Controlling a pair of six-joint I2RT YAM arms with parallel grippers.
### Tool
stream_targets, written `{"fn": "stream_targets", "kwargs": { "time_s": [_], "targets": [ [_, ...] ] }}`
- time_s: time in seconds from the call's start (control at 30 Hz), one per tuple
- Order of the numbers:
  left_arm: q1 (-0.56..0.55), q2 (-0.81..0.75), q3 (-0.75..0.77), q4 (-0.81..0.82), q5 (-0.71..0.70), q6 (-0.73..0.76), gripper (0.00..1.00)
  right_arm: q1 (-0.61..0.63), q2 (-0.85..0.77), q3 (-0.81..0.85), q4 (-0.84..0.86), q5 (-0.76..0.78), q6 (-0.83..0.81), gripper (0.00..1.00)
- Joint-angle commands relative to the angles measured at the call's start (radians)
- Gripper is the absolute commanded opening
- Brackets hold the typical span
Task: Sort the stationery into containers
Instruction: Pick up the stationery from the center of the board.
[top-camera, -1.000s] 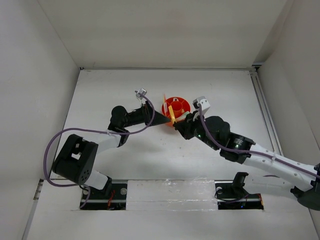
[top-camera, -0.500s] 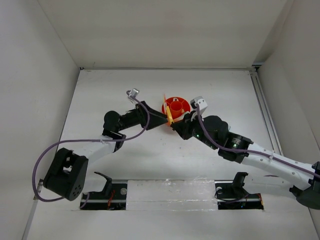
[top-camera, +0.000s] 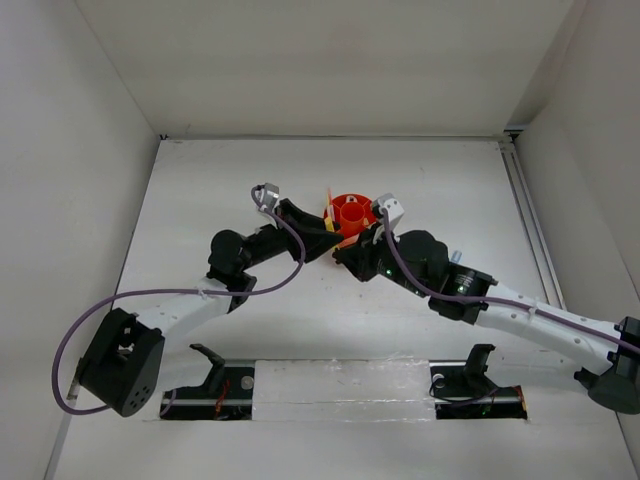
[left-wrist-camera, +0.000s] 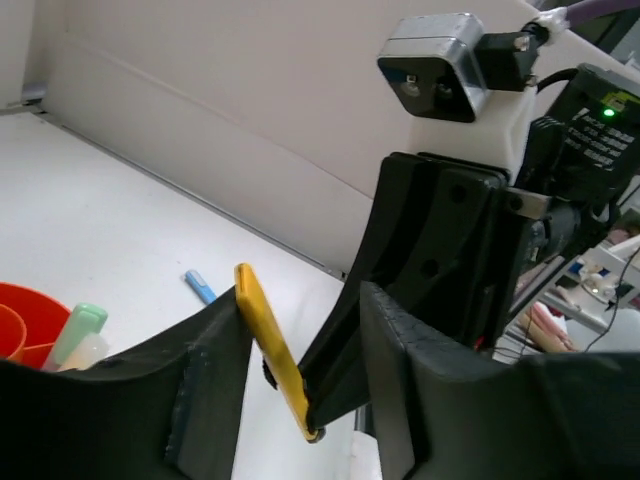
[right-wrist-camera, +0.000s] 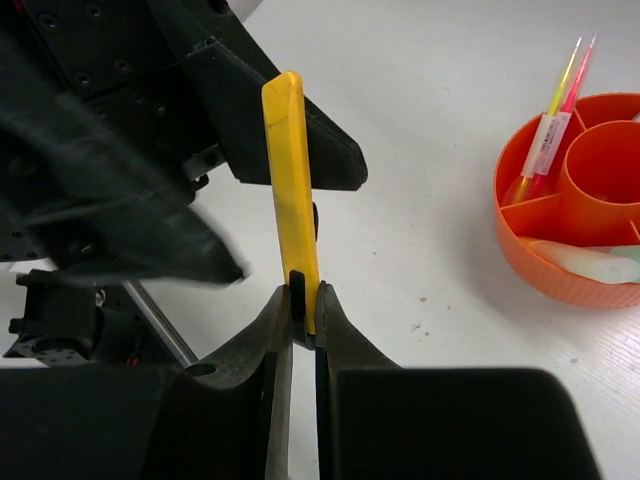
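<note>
White table (top-camera: 330, 330), plain white walls (top-camera: 330, 60), even light.

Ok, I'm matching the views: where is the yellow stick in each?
Top external: yellow stick just left of the orange organiser.
Left wrist: stick lower centre, organiser at left edge.
Right wrist: stick upright at centre, pinched by the right gripper; organiser at right.

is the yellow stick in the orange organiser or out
Out: the right gripper pinches the yellow stick by its lower end, held apart from the organiser.
</note>
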Motion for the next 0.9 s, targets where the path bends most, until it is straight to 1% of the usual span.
{"fn": "stream_targets", "kwargs": {
  "time_s": [0.0,0.03,0.07,0.17,0.23,0.27,0.3,0.33,0.37,0.43,0.47,0.53,0.6,0.67,0.7,0.73,0.77,0.83,0.87],
  "targets": [
    [-0.008,-0.022,0.029,0.046,-0.014,0.062,0.40,0.006,-0.003,0.044,0.056,-0.013,-0.006,0.00],
    [-0.008,-0.021,0.029,0.046,-0.014,0.062,0.34,0.006,-0.003,0.044,0.056,-0.013,-0.006,0.00],
    [-0.008,-0.021,0.029,0.046,-0.014,0.062,0.22,0.006,-0.003,0.044,0.056,-0.004,-0.006,0.00],
    [-0.008,-0.021,0.038,0.035,-0.014,0.062,0.00,0.006,-0.003,0.044,0.056,-0.003,-0.006,0.00],
    [-0.008,-0.012,0.060,0.013,-0.014,0.072,0.00,0.006,-0.014,0.044,0.056,0.009,-0.015,0.00],
    [-0.008,-0.012,0.060,0.001,-0.014,0.089,0.00,0.006,-0.024,0.035,0.056,0.009,-0.015,0.04],
    [-0.008,-0.012,0.075,-0.011,-0.024,0.102,0.00,0.006,-0.034,0.035,0.056,0.021,-0.015,0.17],
    [-0.008,-0.012,0.084,-0.040,-0.024,0.118,0.00,0.006,-0.044,0.021,0.056,0.044,-0.015,0.40],
    [-0.008,-0.003,0.095,-0.056,-0.024,0.137,0.00,0.006,-0.058,0.000,0.056,0.064,-0.015,0.71],
    [-0.008,0.015,0.135,-0.082,-0.035,0.203,0.00,0.006,-0.107,-0.023,0.056,0.133,-0.006,0.94],
    [-0.008,0.026,0.152,-0.106,-0.035,0.220,0.00,0.006,-0.124,-0.024,0.039,0.157,-0.006,1.00],
    [-0.008,0.070,0.210,-0.134,-0.050,0.287,0.00,0.006,-0.169,-0.037,-0.019,0.205,-0.006,1.00],
    [-0.008,0.113,0.245,-0.134,-0.078,0.313,0.00,0.006,-0.198,-0.046,-0.067,0.271,0.005,1.00],
    [-0.008,0.198,0.309,-0.134,-0.087,0.347,0.00,0.006,-0.242,-0.047,-0.151,0.337,0.046,1.00],
    [-0.008,0.257,0.346,-0.134,-0.101,0.361,0.00,0.006,-0.273,-0.047,-0.174,0.352,0.055,1.00],
    [-0.008,0.258,0.362,-0.116,-0.113,0.361,0.00,0.006,-0.288,-0.047,-0.196,0.362,0.067,1.00],
    [-0.008,0.318,0.374,-0.096,-0.136,0.370,0.00,0.006,-0.304,-0.047,-0.231,0.362,0.067,1.00],
    [-0.008,0.382,0.411,-0.079,-0.156,0.382,0.00,0.006,-0.334,-0.059,-0.259,0.374,0.077,1.00],
    [-0.008,0.437,0.460,-0.079,-0.156,0.395,0.00,0.006,-0.365,-0.059,-0.282,0.374,0.087,1.00]
  ]
}}
